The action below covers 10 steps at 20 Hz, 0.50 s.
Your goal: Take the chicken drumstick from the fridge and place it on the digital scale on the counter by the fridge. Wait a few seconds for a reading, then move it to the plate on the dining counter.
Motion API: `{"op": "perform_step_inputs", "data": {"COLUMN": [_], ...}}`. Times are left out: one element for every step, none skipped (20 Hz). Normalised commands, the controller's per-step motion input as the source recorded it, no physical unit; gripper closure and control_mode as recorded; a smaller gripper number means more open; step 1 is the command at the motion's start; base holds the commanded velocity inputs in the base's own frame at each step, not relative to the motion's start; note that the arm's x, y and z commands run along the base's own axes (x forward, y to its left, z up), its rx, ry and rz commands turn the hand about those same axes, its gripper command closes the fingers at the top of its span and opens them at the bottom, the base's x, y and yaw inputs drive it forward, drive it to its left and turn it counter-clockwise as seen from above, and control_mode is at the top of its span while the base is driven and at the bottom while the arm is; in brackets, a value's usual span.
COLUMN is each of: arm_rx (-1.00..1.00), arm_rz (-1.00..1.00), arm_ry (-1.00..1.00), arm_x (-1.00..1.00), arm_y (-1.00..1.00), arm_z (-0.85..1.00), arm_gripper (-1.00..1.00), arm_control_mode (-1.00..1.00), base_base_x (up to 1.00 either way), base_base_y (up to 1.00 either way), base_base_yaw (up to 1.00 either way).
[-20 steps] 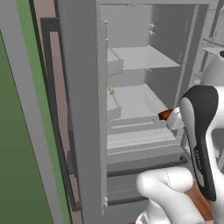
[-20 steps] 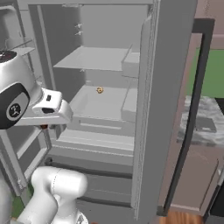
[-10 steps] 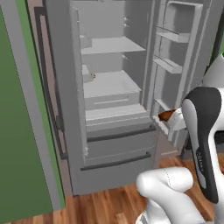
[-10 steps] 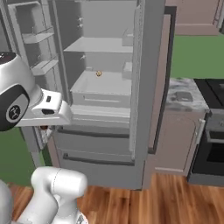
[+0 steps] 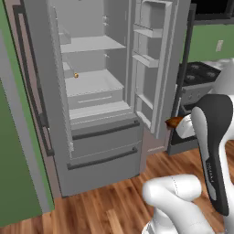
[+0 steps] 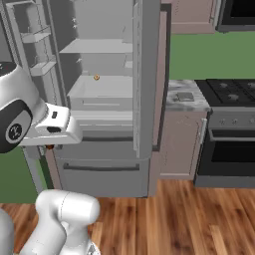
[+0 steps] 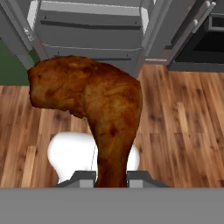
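The claw (image 7: 111,177) is closed on the narrow end of the drumstick (image 7: 94,105), holding it above the wooden floor (image 7: 183,127) outside the open fridge (image 5: 96,91).

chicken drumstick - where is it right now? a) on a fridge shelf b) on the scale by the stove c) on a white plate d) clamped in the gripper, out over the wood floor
d: in the hand view the chicken drumstick rises from between the fingers of the gripper, with wood floor behind it, and the fridge stands farther back.
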Motion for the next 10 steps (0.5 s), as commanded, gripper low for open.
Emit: {"op": "perform_step_inputs", "data": {"arm_rx": [0.0,0.0,0.0,0.0,0.0,0.0,0.0,0.0,0.0,0.0], "arm_rz": [0.0,0.0,0.0,0.0,0.0,0.0,0.0,0.0,0.0,0.0], "arm_ry": [0.0,0.0,0.0,0.0,0.0,0.0,0.0,0.0,0.0,0.0], "arm_x": [0.0,0.0,0.0,0.0,0.0,0.0,0.0,0.0,0.0,0.0], "arm_y": [0.0,0.0,0.0,0.0,0.0,0.0,0.0,0.0,0.0,0.0], "arm_z": [0.0,0.0,0.0,0.0,0.0,0.0,0.0,0.0,0.0,0.0], "arm_gripper": [1.0,1.0,1.0,1.0,1.0,1.0,1.0,1.0,1.0,1.0], "arm_control_mode": [1.0,1.0,1.0,1.0,1.0,1.0,1.0,1.0,1.0,1.0], "base_base_x": [0.0,0.0,0.0,0.0,0.0,0.0,0.0,0.0,0.0,0.0], "base_base_y": [-0.29,-0.36,-0.4,-0.36,-0.39,-0.46,-0.52,-0.52,-0.52,-0.53], "base_base_yaw": [-0.4,-0.44,-0.46,-0.46,-0.48,-0.52,-0.54,-0.55,-0.55,-0.55]}}
